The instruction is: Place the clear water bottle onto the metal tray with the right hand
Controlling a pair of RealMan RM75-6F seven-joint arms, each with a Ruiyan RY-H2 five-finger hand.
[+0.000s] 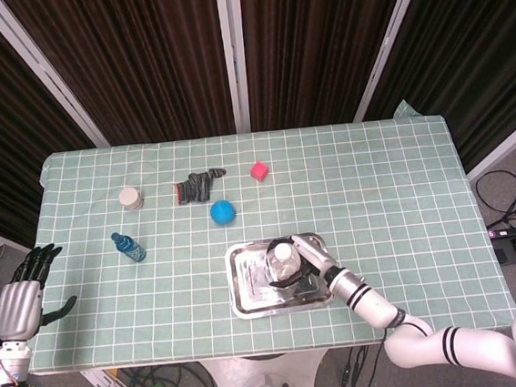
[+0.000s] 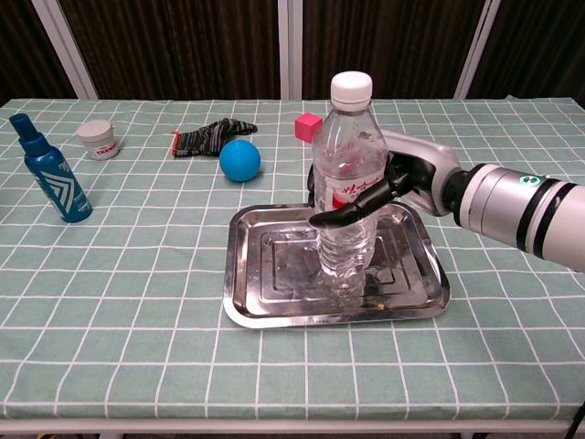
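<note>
The clear water bottle (image 2: 348, 187) with a white cap and red label stands upright over the middle of the metal tray (image 2: 265, 302), its base at or just above the tray floor. My right hand (image 2: 395, 185) grips the bottle around its middle from the right. In the head view the bottle (image 1: 285, 260) and right hand (image 1: 310, 263) sit over the tray (image 1: 249, 290). My left hand (image 1: 23, 297) hangs off the table's left edge, fingers apart, holding nothing.
A blue spray bottle (image 2: 50, 177), a white jar (image 2: 98, 139), a dark glove (image 2: 208, 137), a blue ball (image 2: 239, 159) and a pink cube (image 2: 307, 124) lie on the green checked cloth behind and left of the tray.
</note>
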